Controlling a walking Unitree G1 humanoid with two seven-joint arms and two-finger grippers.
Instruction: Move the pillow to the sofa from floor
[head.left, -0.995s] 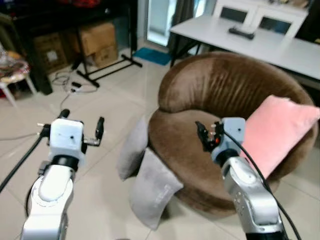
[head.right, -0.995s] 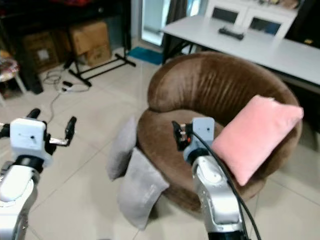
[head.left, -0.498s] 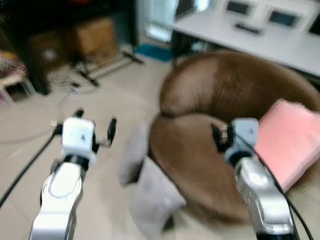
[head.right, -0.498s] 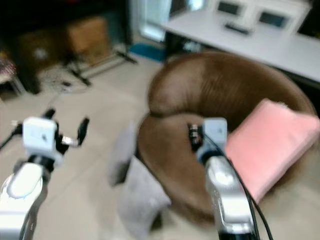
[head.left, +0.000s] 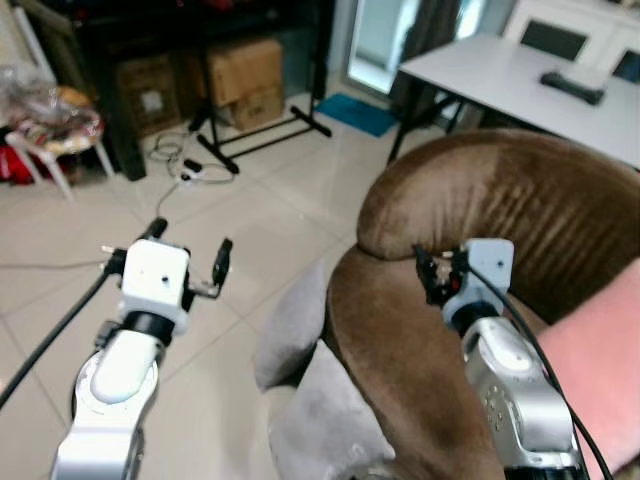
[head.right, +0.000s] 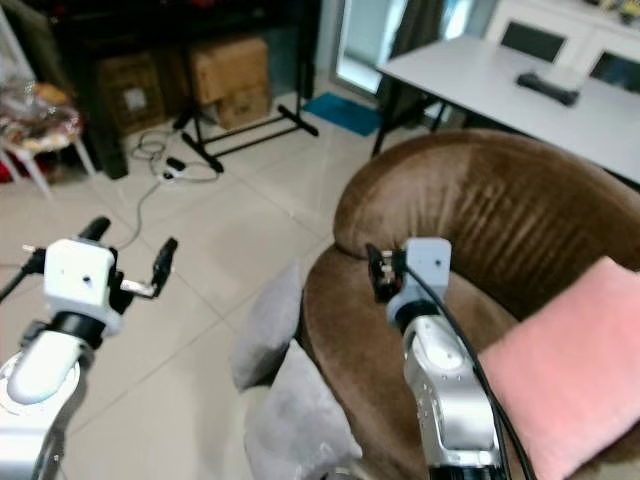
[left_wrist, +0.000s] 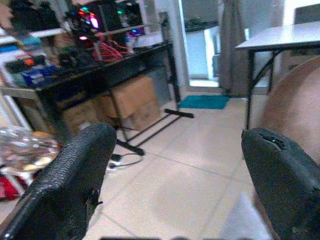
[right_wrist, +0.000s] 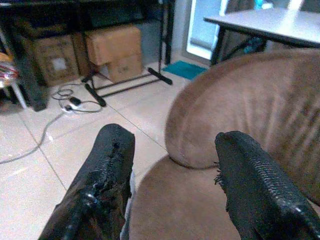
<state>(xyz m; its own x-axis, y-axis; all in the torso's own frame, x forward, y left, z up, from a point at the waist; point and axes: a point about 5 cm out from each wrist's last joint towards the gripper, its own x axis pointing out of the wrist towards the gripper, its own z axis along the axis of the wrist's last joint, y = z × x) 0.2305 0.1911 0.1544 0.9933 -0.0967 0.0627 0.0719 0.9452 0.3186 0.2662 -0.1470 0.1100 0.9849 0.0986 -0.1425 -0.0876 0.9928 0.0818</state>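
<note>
Leaning against the brown sofa (head.left: 520, 210), two grey pillows (head.right: 268, 328) sit on the floor; left gripper (head.left: 187, 257) and right gripper (head.right: 380, 272) hover spread, empty.

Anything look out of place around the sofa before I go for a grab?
Yes. Two grey pillows sit on the tiled floor, propped against the brown sofa, while a pink pillow lies properly on its seat. Both grippers, left and right, are open and hold nothing.

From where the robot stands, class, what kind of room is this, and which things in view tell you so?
Probably a home living room: a round brown sofa chair with a pink pillow on it, grey pillows on the tiled floor beside it, and a white table behind.
</note>
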